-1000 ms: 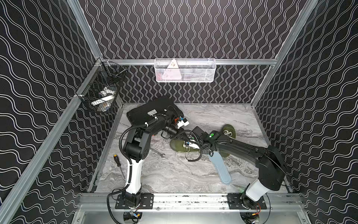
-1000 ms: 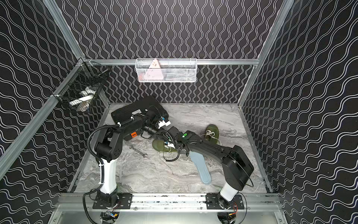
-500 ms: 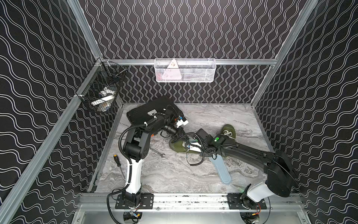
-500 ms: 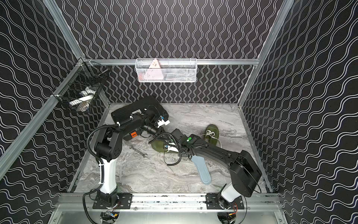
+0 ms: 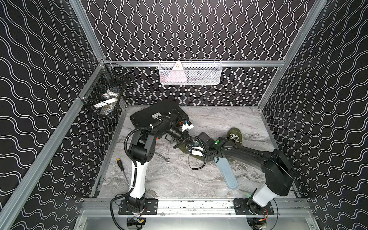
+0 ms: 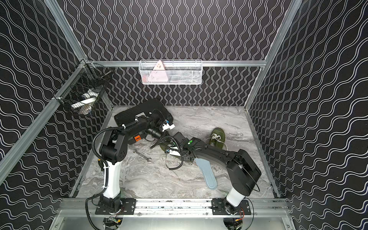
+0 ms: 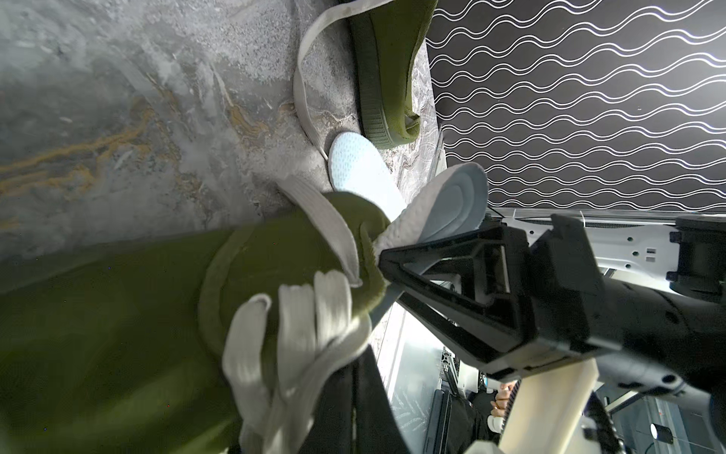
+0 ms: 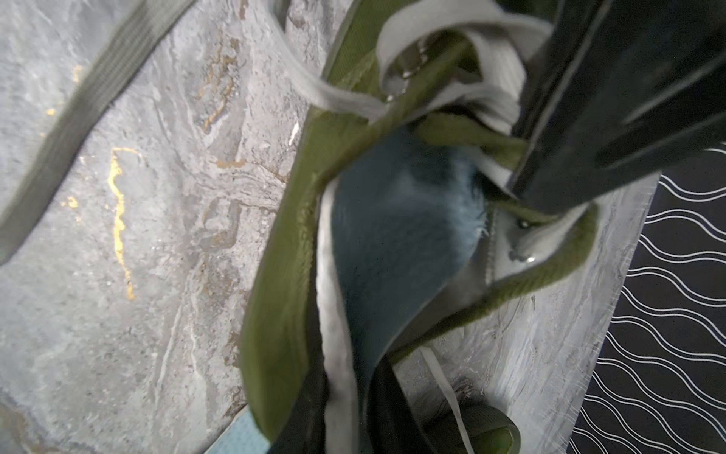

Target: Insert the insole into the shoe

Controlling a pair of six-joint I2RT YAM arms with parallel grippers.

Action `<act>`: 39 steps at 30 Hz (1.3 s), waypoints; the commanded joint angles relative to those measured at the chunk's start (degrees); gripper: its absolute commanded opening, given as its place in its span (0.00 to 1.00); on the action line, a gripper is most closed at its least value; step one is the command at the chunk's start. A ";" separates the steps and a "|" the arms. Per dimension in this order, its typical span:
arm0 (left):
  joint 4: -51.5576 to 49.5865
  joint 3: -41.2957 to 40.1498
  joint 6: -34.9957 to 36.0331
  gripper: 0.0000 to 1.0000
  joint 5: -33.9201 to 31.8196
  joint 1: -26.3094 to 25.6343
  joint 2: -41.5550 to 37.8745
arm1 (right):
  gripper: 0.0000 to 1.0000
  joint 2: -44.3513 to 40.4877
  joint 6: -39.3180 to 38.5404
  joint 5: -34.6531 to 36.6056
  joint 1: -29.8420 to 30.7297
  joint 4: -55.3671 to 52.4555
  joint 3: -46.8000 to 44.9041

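Marble tabletop point(image 5: 169, 179) sits inside black wavy walls point(image 5: 199, 29). Above it, the right gripper point(image 7: 389, 277) has its fingers clamped on the grey-blue insole point(image 7: 451, 204), whose front end dips into the mouth of the green shoe point(image 8: 275, 275) while its heel sticks out. The left gripper point(image 8: 526, 184) is closed tight on the shoe's laced tongue. A second insole point(image 5: 227, 173) lies flat just beside the shoe; a second shoe point(image 5: 236, 135) rests near it, toward the back wall.

Black walls point(image 5: 199, 29) with white wavy lines enclose a grey marble tabletop point(image 5: 179, 179) framed in aluminium. Beyond the left gripper point(image 5: 189, 139) hangs a white mesh basket point(image 5: 190, 72); leftward of it, a black wire basket point(image 5: 103, 99).
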 commanded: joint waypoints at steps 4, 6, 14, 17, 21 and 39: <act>-0.96 0.55 1.55 0.00 4.21 0.01 -0.18 | 0.22 1.58 5.84 -3.38 -0.37 8.60 -0.25; -0.77 0.38 1.14 0.00 3.87 0.10 -0.42 | 0.22 1.88 8.08 -3.28 -0.26 6.80 0.60; 10.99 -5.13 -9.89 0.00 2.70 0.98 -3.54 | 0.27 -1.59 21.65 -3.12 -0.27 -3.87 1.51; 16.15 -8.06 -14.46 0.00 2.12 1.11 -5.07 | 0.27 0.26 26.45 -4.02 -0.26 -6.95 3.09; 24.63 -12.10 -21.80 0.00 4.50 1.39 -6.33 | 0.27 1.88 29.92 -4.64 -0.17 -7.85 4.21; 40.34 -22.53 -38.96 0.00 5.43 1.74 -9.24 | 0.28 2.24 41.80 -7.51 -0.26 -1.73 3.08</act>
